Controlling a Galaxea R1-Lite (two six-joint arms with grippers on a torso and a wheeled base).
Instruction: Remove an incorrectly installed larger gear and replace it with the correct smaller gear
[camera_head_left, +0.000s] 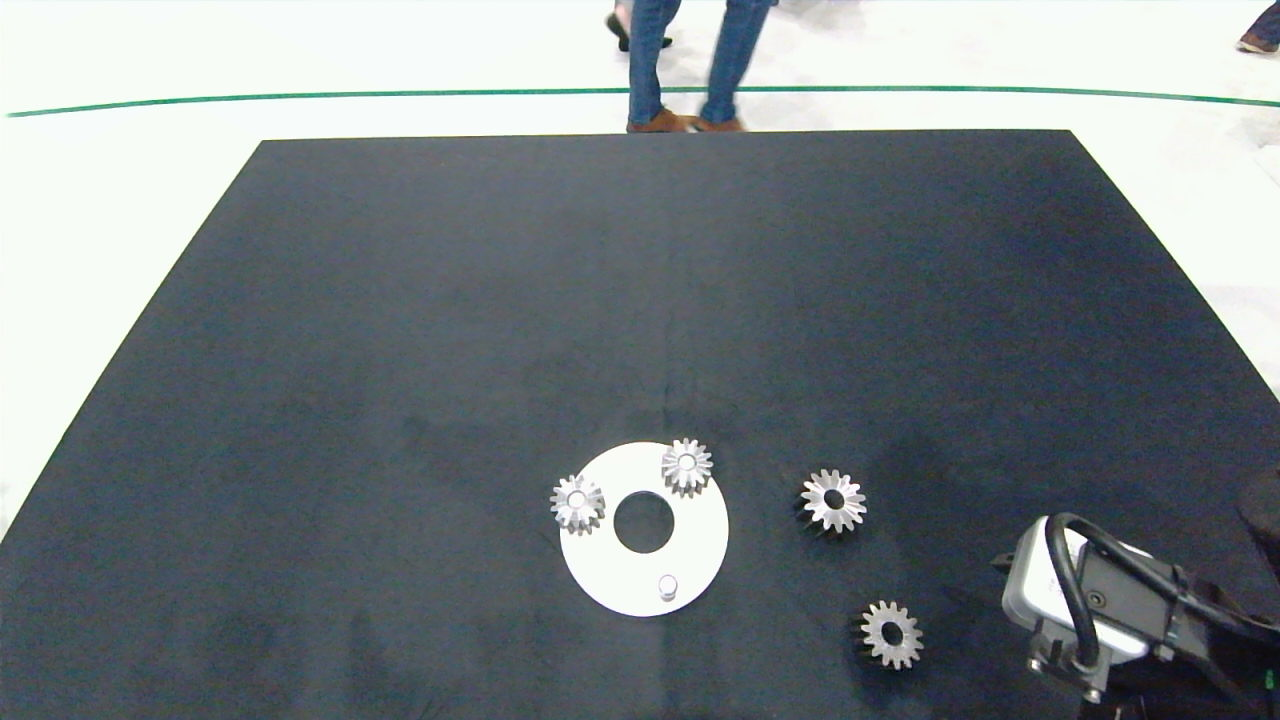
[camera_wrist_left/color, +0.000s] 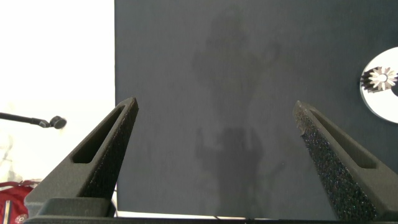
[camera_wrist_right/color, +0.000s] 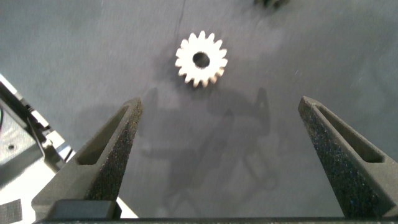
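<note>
The larger gear (camera_head_left: 833, 500), bright silver with pointed star-like teeth, lies flat on the black cloth just right of the white round plate (camera_head_left: 700, 540). The smaller gear (camera_head_left: 891, 633), dull grey with blunt teeth and a wide hole, lies nearer the front right. It also shows in the right wrist view, smaller gear (camera_wrist_right/color: 200, 59), a short way beyond my open, empty right gripper (camera_wrist_right/color: 221, 106). One peg (camera_head_left: 667, 587) on the plate stands bare. My left gripper (camera_wrist_left/color: 216, 106) hangs open and empty over bare cloth by the table's left edge, away from the plate (camera_wrist_left/color: 392, 102).
Two fluted silver gears (camera_head_left: 577, 502) (camera_head_left: 687, 465) sit on the plate around its centre hole. My right wrist (camera_head_left: 1090, 610) fills the front right corner. A person's legs (camera_head_left: 690, 60) stand beyond the table's far edge. The floor shows past the cloth edge (camera_wrist_left/color: 114, 93).
</note>
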